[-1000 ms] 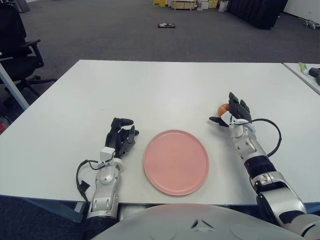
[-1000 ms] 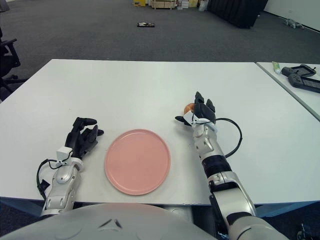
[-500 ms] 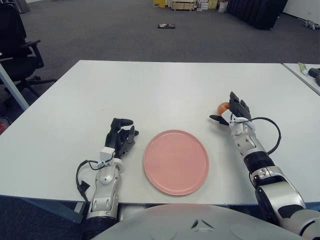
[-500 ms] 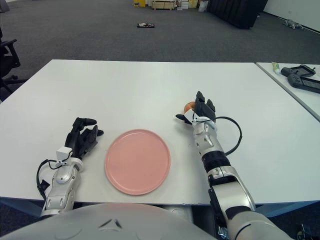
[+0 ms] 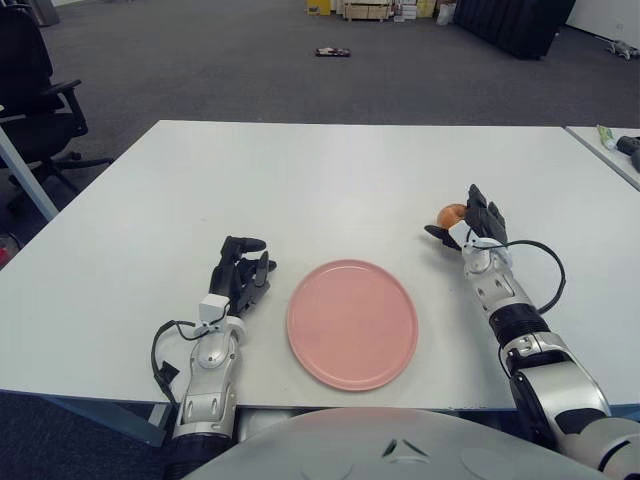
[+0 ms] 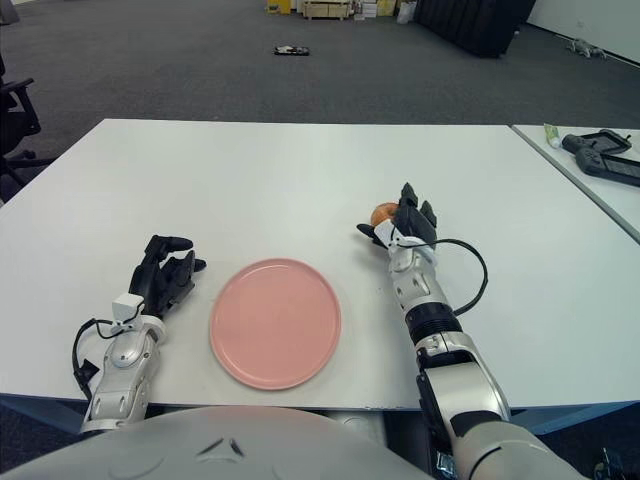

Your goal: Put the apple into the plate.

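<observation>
White tabletop [image 5: 330,170], pink plate [image 5: 352,322] in front, apple [image 5: 451,214] off to the right.

Largest first: the tabletop carries the round plate near its front edge, between the two arms. The left hand [image 5: 243,271] shows just left of the plate, fingers loosely curled and holding nothing. The right hand [image 5: 468,226] is down at the tabletop beyond the plate's right side, its fingers spread around the near side of the small orange-red apple; whether they touch it I cannot tell. The apple is outside the plate.
</observation>
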Controlling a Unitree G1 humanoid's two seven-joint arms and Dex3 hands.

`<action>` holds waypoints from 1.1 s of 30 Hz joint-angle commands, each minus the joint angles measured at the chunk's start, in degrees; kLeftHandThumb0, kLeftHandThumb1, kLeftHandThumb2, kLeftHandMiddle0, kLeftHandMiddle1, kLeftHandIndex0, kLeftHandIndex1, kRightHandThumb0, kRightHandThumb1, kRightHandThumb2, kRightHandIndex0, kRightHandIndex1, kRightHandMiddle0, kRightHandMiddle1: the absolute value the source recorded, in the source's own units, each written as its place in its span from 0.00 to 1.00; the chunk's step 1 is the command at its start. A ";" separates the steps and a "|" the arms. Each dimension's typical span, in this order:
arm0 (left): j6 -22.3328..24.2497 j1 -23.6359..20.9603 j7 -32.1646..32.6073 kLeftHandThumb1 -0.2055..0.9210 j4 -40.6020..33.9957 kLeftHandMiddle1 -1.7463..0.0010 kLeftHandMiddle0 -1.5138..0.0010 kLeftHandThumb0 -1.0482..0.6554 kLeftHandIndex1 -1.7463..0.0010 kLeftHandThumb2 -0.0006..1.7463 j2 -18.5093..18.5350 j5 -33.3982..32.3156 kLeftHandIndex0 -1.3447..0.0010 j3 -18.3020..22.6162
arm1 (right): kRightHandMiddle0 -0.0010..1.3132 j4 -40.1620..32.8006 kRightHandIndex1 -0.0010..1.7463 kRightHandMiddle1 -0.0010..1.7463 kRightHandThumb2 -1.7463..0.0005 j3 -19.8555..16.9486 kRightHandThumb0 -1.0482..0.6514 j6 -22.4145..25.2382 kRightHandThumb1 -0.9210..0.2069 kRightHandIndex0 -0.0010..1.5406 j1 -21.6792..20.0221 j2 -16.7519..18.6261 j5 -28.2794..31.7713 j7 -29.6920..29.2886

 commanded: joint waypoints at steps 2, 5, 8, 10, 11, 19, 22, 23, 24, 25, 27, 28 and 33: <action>0.25 -0.29 -0.01 0.97 1.23 0.25 0.67 0.41 0.00 0.33 0.28 -0.22 0.84 0.38 | 0.00 2.95 0.34 0.38 0.58 0.16 0.23 0.40 0.26 0.01 0.64 1.07 0.19 -2.34; 0.43 -0.35 -0.02 0.97 1.23 0.25 0.66 0.41 0.00 0.33 0.23 -0.36 0.84 0.41 | 0.00 3.37 0.62 0.65 0.51 -0.33 0.26 -1.28 0.33 0.00 0.65 1.19 0.88 -4.11; 0.42 -0.38 -0.03 0.97 1.26 0.25 0.66 0.41 0.00 0.33 0.19 -0.41 0.84 0.43 | 0.00 3.79 0.81 0.88 0.44 -0.53 0.30 -2.37 0.39 0.02 0.61 1.21 1.24 -5.08; 0.40 -0.40 -0.06 0.97 1.26 0.25 0.66 0.41 0.00 0.33 0.20 -0.41 0.84 0.41 | 0.06 4.14 0.88 0.94 0.43 -0.79 0.32 -3.03 0.38 0.05 0.52 1.31 1.49 -5.97; 0.41 -0.39 -0.07 0.97 1.20 0.25 0.66 0.41 0.00 0.33 0.19 -0.42 0.84 0.40 | 0.15 4.32 0.91 0.96 0.44 -0.97 0.34 -3.50 0.35 0.07 0.51 1.35 1.64 -6.51; 0.50 -0.40 0.20 0.97 0.94 0.26 0.66 0.41 0.00 0.33 0.05 -0.23 0.84 0.31 | 0.37 6.74 0.94 1.00 0.18 -0.30 0.58 -7.99 0.64 0.46 0.11 0.78 0.04 -13.36; 0.34 -0.41 0.20 0.98 0.93 0.26 0.67 0.41 0.00 0.33 0.02 -0.21 0.84 0.29 | 0.43 7.37 0.96 1.00 0.10 -0.14 0.60 -8.96 0.75 0.52 -0.06 0.85 -0.32 -15.76; 0.32 -0.41 0.19 0.98 0.94 0.26 0.67 0.41 0.00 0.33 0.02 -0.21 0.84 0.29 | 0.44 7.56 0.96 1.00 0.08 -0.10 0.61 -9.16 0.77 0.54 -0.12 0.86 -0.31 -16.11; 0.30 -0.42 0.17 0.98 0.92 0.26 0.67 0.41 0.00 0.32 -0.01 -0.24 0.84 0.28 | 0.45 7.61 0.96 1.00 0.07 -0.19 0.61 -9.70 0.78 0.55 -0.07 0.93 -0.18 -16.68; 0.30 -0.42 0.15 0.98 0.91 0.26 0.67 0.41 0.00 0.32 -0.03 -0.26 0.85 0.28 | 0.46 7.70 0.96 1.00 0.06 -0.23 0.61 -10.13 0.80 0.56 -0.06 0.96 -0.06 -17.08; 0.30 -0.47 0.09 0.98 0.94 0.25 0.66 0.41 0.00 0.32 -0.12 -0.44 0.84 0.30 | 0.46 7.79 0.95 1.00 0.05 -0.72 0.61 -11.71 0.81 0.57 0.07 1.11 0.74 -17.67; 0.30 -0.48 0.06 0.98 0.95 0.25 0.66 0.41 0.00 0.32 -0.15 -0.51 0.84 0.32 | 0.46 7.84 0.95 1.00 0.05 -0.91 0.61 -12.26 0.82 0.57 0.10 1.16 1.06 -17.81; 0.47 -0.69 0.01 0.95 1.18 0.26 0.66 0.41 0.00 0.35 -0.25 -0.73 0.83 0.45 | 0.47 6.50 0.96 1.00 0.05 -2.54 0.61 -14.64 0.82 0.57 0.78 1.64 3.15 -17.90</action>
